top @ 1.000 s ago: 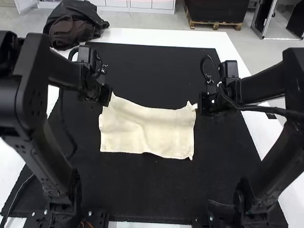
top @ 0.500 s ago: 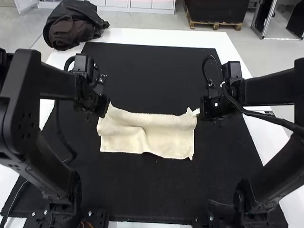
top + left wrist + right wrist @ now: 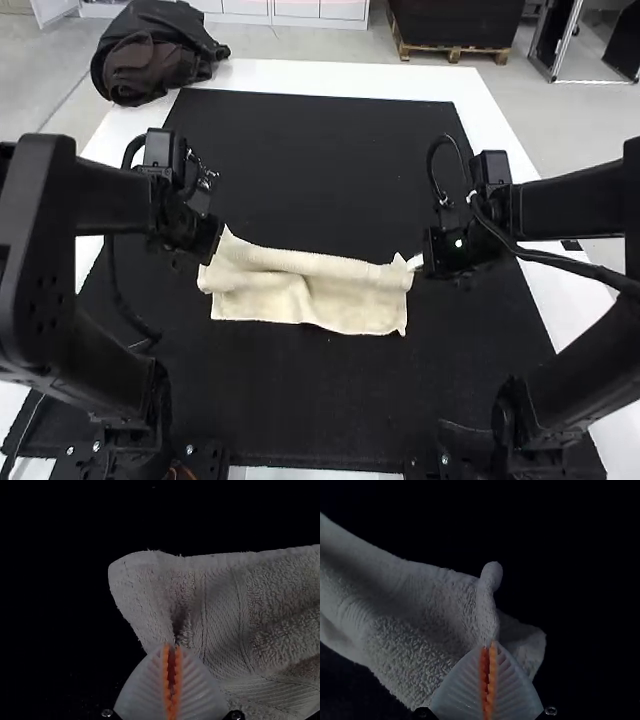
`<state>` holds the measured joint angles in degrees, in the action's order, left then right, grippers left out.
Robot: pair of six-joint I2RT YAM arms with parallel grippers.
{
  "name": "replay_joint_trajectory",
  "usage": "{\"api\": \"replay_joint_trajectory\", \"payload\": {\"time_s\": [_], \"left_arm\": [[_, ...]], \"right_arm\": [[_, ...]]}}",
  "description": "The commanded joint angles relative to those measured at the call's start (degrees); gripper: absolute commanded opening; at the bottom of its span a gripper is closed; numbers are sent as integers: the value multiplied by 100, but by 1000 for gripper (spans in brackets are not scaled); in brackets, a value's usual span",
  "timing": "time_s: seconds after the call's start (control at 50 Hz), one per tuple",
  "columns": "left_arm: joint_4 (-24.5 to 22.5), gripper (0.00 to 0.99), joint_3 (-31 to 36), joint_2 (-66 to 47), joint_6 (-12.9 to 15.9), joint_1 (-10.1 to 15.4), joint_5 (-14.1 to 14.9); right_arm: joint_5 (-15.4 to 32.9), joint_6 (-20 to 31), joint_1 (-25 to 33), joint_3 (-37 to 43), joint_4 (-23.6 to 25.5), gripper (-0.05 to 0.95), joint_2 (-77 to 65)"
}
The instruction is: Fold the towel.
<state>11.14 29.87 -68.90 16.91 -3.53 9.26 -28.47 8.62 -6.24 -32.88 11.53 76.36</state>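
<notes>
The towel [image 3: 340, 298] ran lengthwise between the left fingers [image 3: 197, 690] and right fingers [image 3: 515, 690], each pair clamped near a far corner.

High view brightly lit — both wrist views dim, mostly near-black.

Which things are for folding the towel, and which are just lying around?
For the folding:
- cream rectangular cloth towel
- left white ribbed gripper, pinching it
- right white ribbed gripper, pinching it too
- flat black mat underneath

Just lying around:
- soft, crumpled black-and-brown bundle, at the far left corner
</notes>
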Motion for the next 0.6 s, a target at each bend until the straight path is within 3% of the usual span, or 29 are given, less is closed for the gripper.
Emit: {"api": "replay_joint_trajectory", "payload": {"time_s": [0.0,0.18,0.5,0.58], "left_arm": [[29,25,-25,193,164,-95,-249],[73,25,-148,299,331,-95,-275],[-384,25,-763,299,454,-7,-460],[-507,82,-860,299,445,63,-477]], "right_arm": [[131,201,44,54,86,-21,-183],[149,192,18,98,139,-21,-227],[500,210,-114,467,-221,-16,-183],[570,201,-149,511,-318,118,-183]]}}
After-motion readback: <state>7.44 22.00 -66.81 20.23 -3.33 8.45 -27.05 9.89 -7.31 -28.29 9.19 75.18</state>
